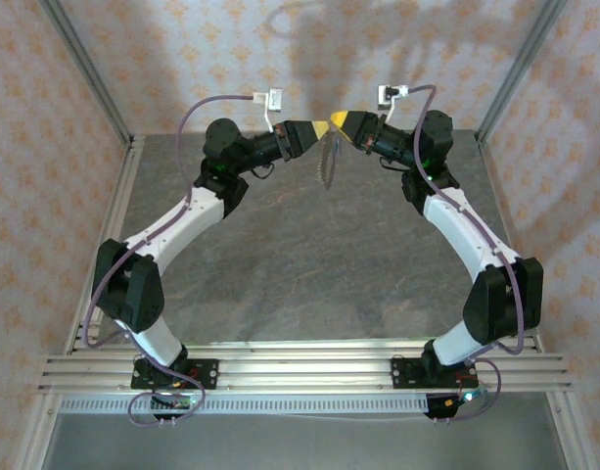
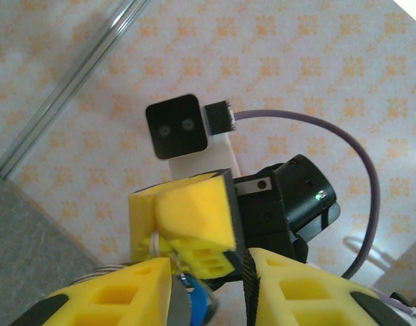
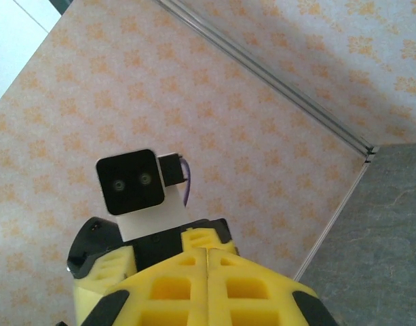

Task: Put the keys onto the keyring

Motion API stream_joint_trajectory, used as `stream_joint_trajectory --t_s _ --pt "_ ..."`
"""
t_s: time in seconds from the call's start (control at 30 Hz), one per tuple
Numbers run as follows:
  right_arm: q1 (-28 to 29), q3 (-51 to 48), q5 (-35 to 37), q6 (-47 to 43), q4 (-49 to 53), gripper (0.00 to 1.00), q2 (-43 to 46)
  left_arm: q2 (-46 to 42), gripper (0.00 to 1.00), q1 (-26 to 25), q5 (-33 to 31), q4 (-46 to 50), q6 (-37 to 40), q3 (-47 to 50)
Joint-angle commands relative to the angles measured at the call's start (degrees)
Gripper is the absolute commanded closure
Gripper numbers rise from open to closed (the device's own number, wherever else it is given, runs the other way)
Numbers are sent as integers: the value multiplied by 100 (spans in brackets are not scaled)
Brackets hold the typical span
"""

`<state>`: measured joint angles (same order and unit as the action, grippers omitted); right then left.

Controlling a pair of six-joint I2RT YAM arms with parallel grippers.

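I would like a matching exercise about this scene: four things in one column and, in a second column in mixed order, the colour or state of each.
Things:
1. key
2. keyring
3. right gripper
4. table

Colour or state:
A. grey
B. fingers closed together
C. blue head
D. hanging in the air above the table

Pairs: 1-C, 2-D, 3-B, 4-A

Two arms (image 1: pixel 187 211) (image 1: pixel 461 225), two pincers (image 1: pixel 319 130) (image 1: pixel 337 120), one keyring (image 1: pixel 326 162), one blue key (image 2: pixel 194 302).
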<state>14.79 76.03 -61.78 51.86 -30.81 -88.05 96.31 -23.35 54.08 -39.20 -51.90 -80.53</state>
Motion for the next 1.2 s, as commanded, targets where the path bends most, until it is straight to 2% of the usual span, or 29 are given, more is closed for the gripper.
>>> stream_joint_trajectory --t_s 0.0,0.6,0.77,1.03,1.17 --pt "-24 256 -217 -68 -181 100 -9 71 67 68 296 -27 104 -225" --pt "-21 193 -250 -88 -186 100 31 287 67 68 190 -260 -108 -357" --pt "-27 173 -232 -84 -189 100 14 379 75 66 225 -530 -300 -317" --pt "-18 110 -302 -88 -206 100 4 465 76 20 151 -706 -388 -343" --pt "7 87 -269 -121 -170 100 -2 579 81 -103 146 -700 -412 -502"
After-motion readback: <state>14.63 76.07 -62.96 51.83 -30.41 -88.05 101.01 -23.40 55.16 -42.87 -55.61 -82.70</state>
